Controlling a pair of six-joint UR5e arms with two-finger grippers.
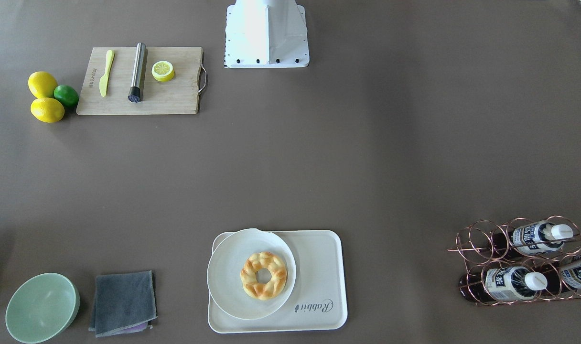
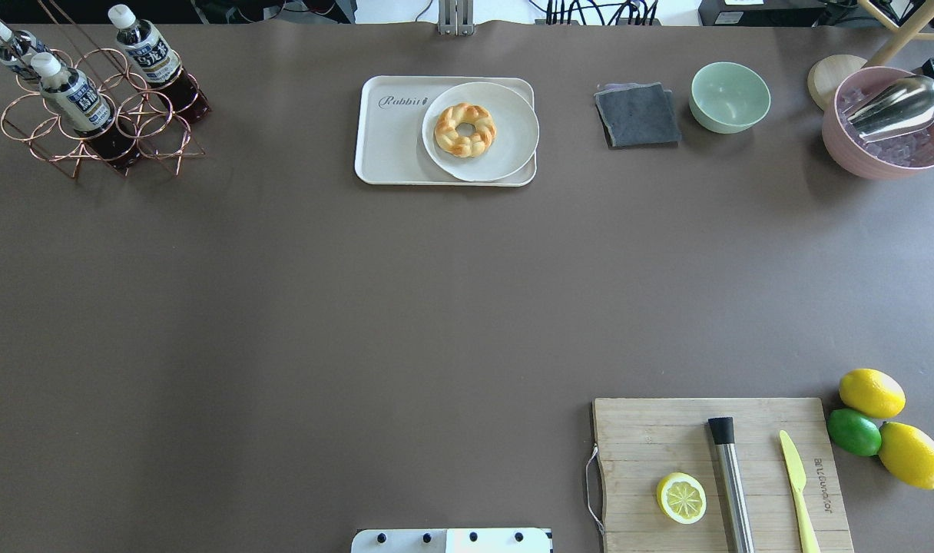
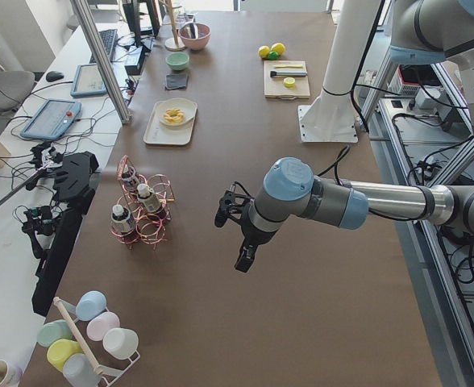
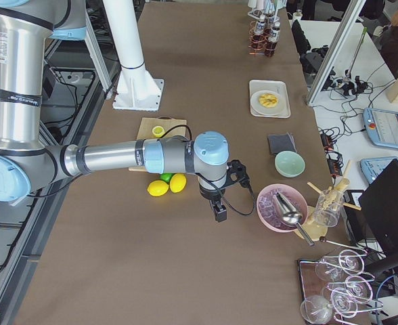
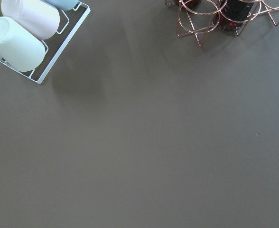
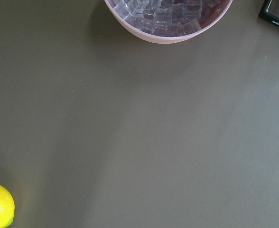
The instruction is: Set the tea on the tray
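Observation:
Three tea bottles [image 1: 539, 236] with white caps lie in a copper wire rack [image 2: 91, 134] at the table's far left corner in the overhead view. The cream tray [image 1: 319, 267] with "Rabbit" script holds a white plate [image 1: 228, 267] with a ring pastry [image 2: 465, 129]. My left gripper [image 3: 241, 258] hangs over bare table short of the rack [image 3: 140, 222]. My right gripper [image 4: 220, 213] hangs between the lemons [image 4: 165, 184] and the pink bowl [image 4: 280, 206]. Both show only in the side views, so I cannot tell whether they are open or shut.
A grey cloth [image 2: 637, 115] and a green bowl [image 2: 730, 96] lie right of the tray. A wooden cutting board [image 2: 720, 468] carries a lemon half, a metal muddler and a yellow knife. Pastel cups in a white wire rack [image 5: 21, 38] stand near the left arm.

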